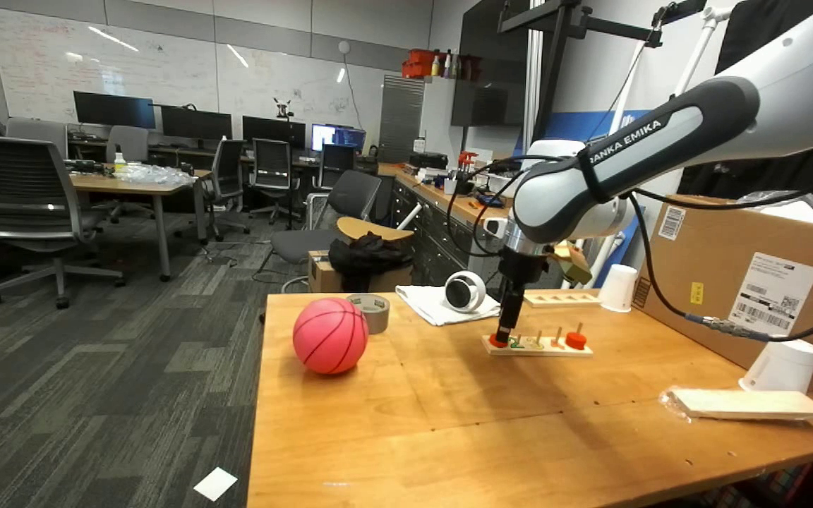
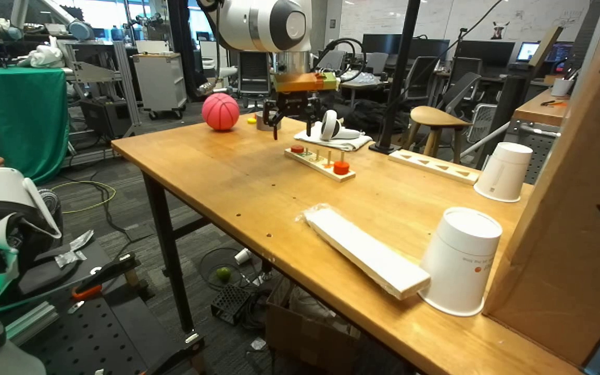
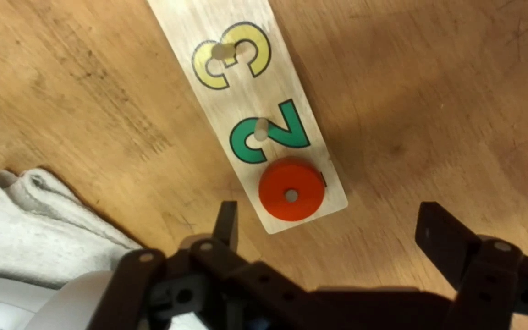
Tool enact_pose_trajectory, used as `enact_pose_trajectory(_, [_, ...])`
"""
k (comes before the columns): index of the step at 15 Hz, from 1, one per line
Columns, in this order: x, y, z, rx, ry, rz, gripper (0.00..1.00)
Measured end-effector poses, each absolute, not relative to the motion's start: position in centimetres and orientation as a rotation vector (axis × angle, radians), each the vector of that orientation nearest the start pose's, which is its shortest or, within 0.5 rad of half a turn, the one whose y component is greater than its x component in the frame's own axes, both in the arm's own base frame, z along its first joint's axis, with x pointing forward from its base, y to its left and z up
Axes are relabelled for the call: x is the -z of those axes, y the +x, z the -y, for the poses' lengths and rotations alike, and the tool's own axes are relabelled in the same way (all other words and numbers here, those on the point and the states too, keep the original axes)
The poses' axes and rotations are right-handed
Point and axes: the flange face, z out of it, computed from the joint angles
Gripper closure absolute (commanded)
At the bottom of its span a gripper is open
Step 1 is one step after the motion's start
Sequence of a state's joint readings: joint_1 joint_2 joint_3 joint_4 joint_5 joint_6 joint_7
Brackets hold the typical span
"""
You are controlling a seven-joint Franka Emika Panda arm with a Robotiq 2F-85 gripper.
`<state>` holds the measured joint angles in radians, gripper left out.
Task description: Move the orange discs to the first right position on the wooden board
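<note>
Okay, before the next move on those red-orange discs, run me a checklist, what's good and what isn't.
1. Gripper open and holding nothing: ok.
2. Fingers clear of the red-orange disc in the wrist view: ok, gaps show on both sides.
3. Disc centred between them: not ok, it sits nearer the picture-left finger.
4. The 2 peg and 3 peg bare: ok.
5. Number of discs in the red-orange stack at the other end of the wooden board: cannot tell.
6. Which peg "first right" means: cannot tell.
</note>
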<state>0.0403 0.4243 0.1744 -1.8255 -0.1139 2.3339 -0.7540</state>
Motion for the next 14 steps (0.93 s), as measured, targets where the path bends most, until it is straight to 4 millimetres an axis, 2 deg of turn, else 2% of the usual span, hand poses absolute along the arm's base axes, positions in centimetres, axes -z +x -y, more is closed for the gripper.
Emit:
enact_pose_trajectory(7, [-29.8,65.1,-12.8,0.071,-2.76,1.544,0.0])
enact_pose_trajectory(9, [-29.6,65.3,-12.8,0.062,-2.758,1.542,0.26])
enact_pose_trajectory(14, [-29.3,65.6,-12.8,0.042,-2.754,1.539,0.65])
